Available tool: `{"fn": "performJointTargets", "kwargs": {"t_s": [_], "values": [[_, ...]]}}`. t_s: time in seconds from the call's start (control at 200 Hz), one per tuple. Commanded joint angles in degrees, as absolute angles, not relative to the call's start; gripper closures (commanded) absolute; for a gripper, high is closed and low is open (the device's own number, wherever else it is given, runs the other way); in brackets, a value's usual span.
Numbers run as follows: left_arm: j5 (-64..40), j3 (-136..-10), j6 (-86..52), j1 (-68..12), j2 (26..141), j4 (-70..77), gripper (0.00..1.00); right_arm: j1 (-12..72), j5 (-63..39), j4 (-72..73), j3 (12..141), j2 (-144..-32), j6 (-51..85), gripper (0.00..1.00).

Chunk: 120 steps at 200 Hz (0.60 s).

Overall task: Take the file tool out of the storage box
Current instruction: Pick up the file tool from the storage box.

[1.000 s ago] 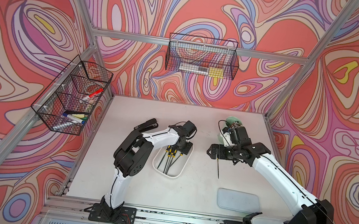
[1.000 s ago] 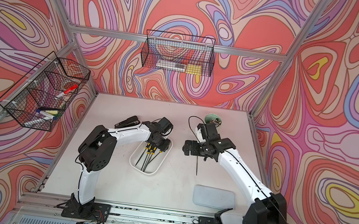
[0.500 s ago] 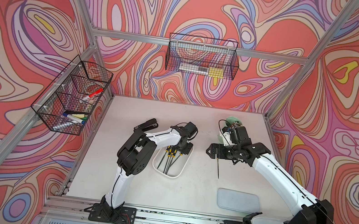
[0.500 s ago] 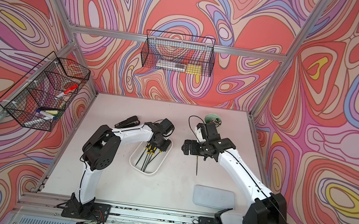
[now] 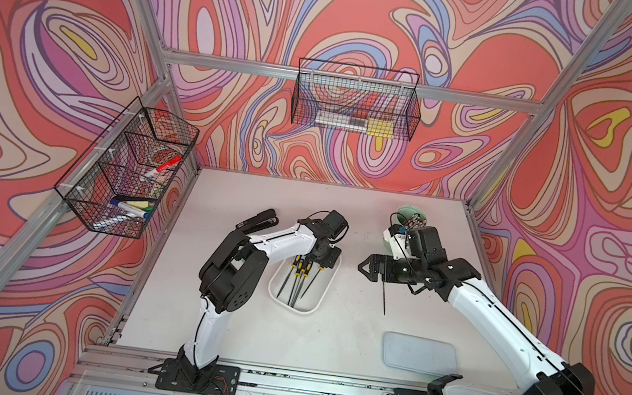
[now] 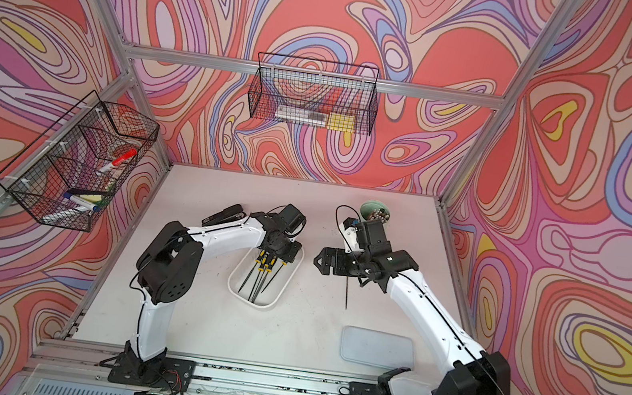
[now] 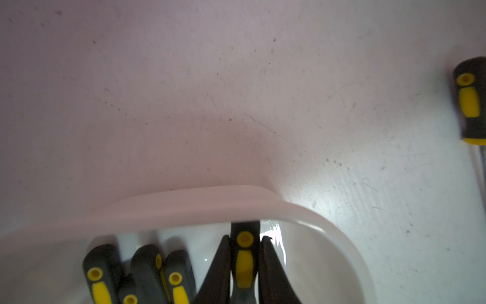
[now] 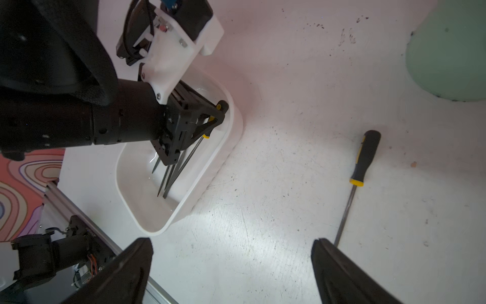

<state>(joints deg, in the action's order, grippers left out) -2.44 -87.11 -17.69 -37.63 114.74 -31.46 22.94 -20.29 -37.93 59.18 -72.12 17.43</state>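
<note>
The white storage box lies mid-table with several black-and-yellow file tools inside. My left gripper reaches into its far end and is shut on the handle of one file tool, which rests just inside the rim. The right wrist view shows that left gripper low in the box. My right gripper hovers open and empty over bare table to the right of the box. Another file tool lies on the table beside it.
A mint-green cup stands at the back right, behind the right wrist. The pale grey-blue lid lies flat at the front right. A black stapler-like object sits behind the left arm. Wire baskets hang on the walls.
My left gripper's jaws have closed onto the file handle in the box, and the left elbow shifted slightly. The right arm has shifted a little.
</note>
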Motion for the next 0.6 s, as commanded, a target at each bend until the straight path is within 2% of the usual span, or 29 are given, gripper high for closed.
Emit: {"fn": "performJointTargets", "kwargs": {"t_s": [0.0, 0.295, 0.596], "values": [[-3.0, -85.1, -20.9, -36.5, 108.2, -29.0, 0.86, 22.9, -26.5, -31.1, 56.1, -69.5, 20.6, 0.07], [-6.5, -75.8, -34.1, -33.3, 97.2, -16.7, 0.87, 23.3, -31.7, -14.6, 47.4, -65.3, 31.0, 0.21], [-9.5, -72.0, -44.9, -32.8, 93.7, -10.2, 0.87, 27.2, -32.3, -3.5, 44.1, -70.5, 35.4, 0.32]]}}
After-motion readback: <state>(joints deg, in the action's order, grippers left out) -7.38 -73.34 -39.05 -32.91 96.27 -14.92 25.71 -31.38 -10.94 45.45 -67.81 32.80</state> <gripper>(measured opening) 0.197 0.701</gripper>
